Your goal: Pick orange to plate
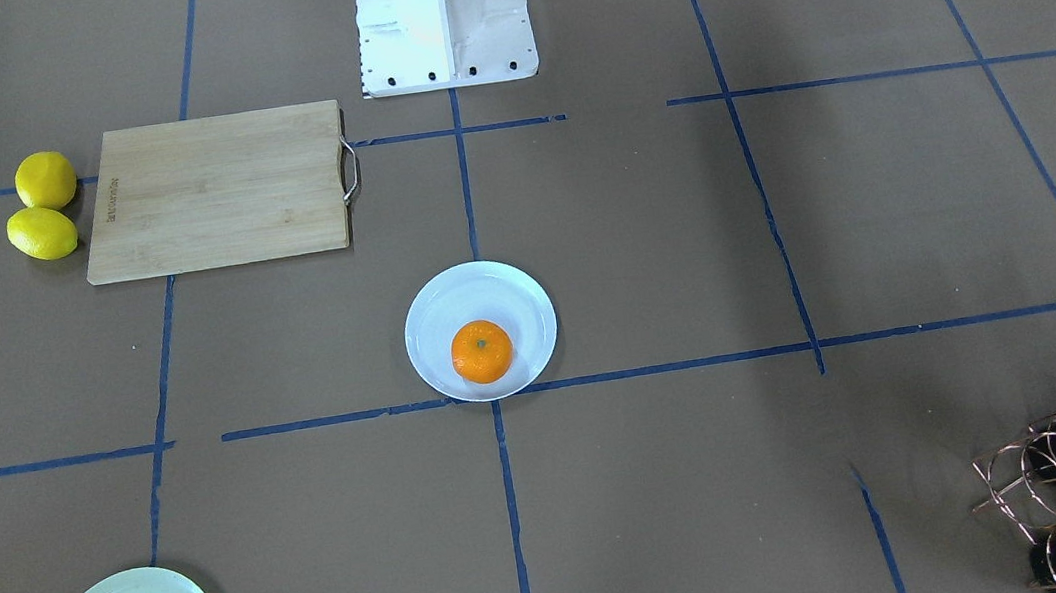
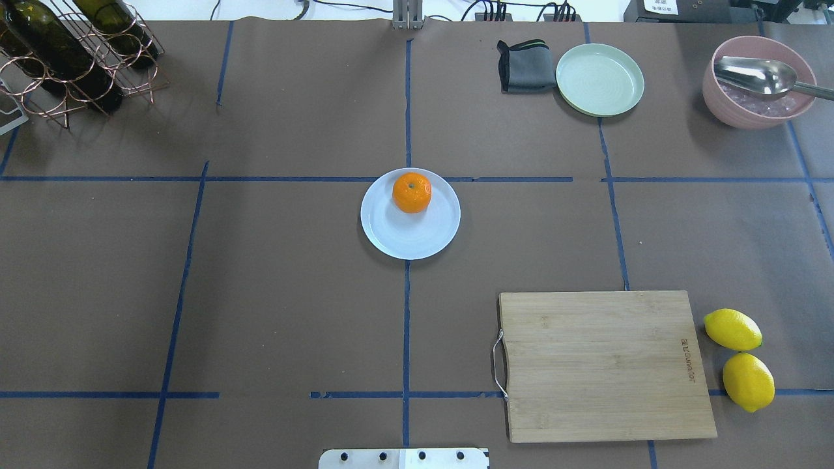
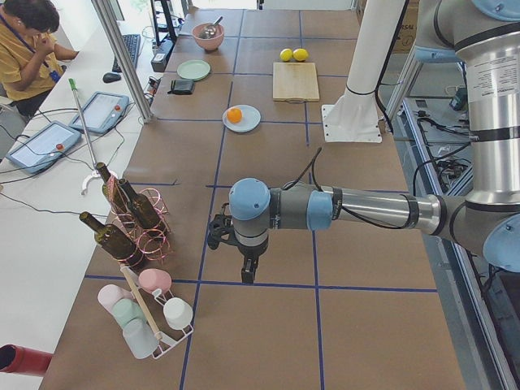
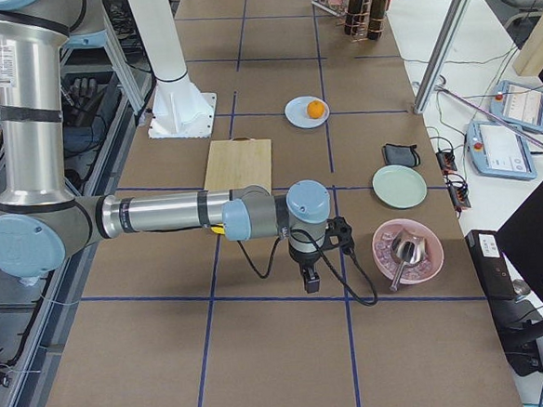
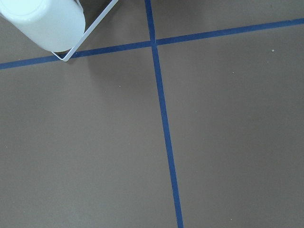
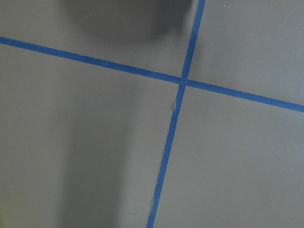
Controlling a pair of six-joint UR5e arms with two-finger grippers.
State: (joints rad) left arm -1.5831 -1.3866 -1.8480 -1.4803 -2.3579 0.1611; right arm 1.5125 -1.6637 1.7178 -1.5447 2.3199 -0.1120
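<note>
The orange (image 2: pixel 412 192) lies on the pale bluish-white plate (image 2: pixel 410 234) at the table's centre, toward the plate's far rim; the front-facing view also shows the orange (image 1: pixel 481 351) on the plate (image 1: pixel 434 313). Nothing touches the fruit. Neither arm shows in the overhead or front-facing views. In the left side view my left gripper (image 3: pixel 249 275) points down over bare table at the table's left end, far from the plate (image 3: pixel 248 123). In the right side view my right gripper (image 4: pixel 311 281) hangs likewise at the right end. I cannot tell whether either is open or shut. The wrist views show taped table, the left one also a white cup and part of the cup rack.
A wooden cutting board (image 2: pixel 603 365) and two lemons (image 2: pixel 733 329) lie near right. A light green plate (image 2: pixel 599 78), grey cloth (image 2: pixel 524 65) and pink bowl with a spoon (image 2: pixel 756 81) sit far right. A wine-bottle rack (image 2: pixel 71 52) stands far left, a cup rack (image 3: pixel 146 313) beyond it.
</note>
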